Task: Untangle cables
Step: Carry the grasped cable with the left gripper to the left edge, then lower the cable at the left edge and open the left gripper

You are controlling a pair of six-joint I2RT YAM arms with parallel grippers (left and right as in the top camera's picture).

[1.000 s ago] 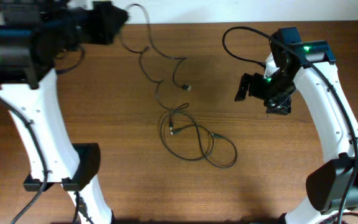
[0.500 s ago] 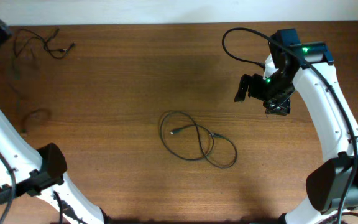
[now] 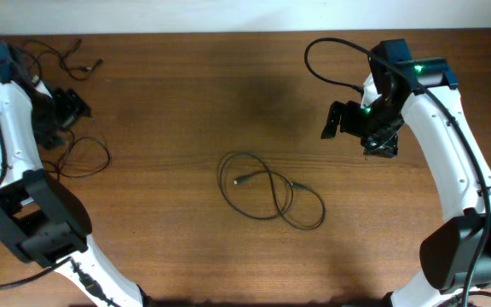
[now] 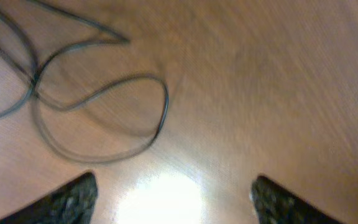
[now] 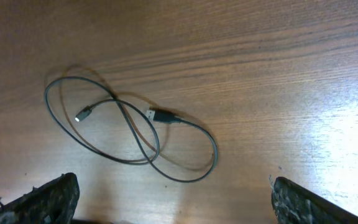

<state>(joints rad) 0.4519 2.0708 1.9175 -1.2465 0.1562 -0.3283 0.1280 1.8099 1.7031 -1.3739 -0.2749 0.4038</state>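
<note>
Overhead, far left: left arm [image 3: 7,128] reaches into the upper left corner of the worktop [image 3: 186,102]. Left fingers [image 3: 65,111] sit between two stretches of the loose cable [image 3: 92,162]: a kinked strand with a small plug end [image 3: 98,61] above them and an open loop below them. Cannot tell whether the two stretches join.

Left wrist view, blurred: left fingers [image 4: 73,199] are spread wide at the bottom corners, released, with bare wood between them. The loose cable [image 4: 98,124] lies in overlapping loops in the upper left of the frame, apart from the tips.

Overhead, centre: coiled cable [image 3: 273,189] lies flat in two crossing loops, well apart from both arms, with both plug ends inside the loops.

Right wrist view: coiled cable [image 5: 156,148] lies centre-left, with a small plug [image 5: 82,114] inside the left loop and a larger flat plug [image 5: 160,116] just right of the crossing. Right fingers [image 5: 48,199] are spread to the bottom corners, released, holding nothing.

Overhead, right: right fingers [image 3: 356,128] hang above bare wood, up and right of the coiled cable.
</note>
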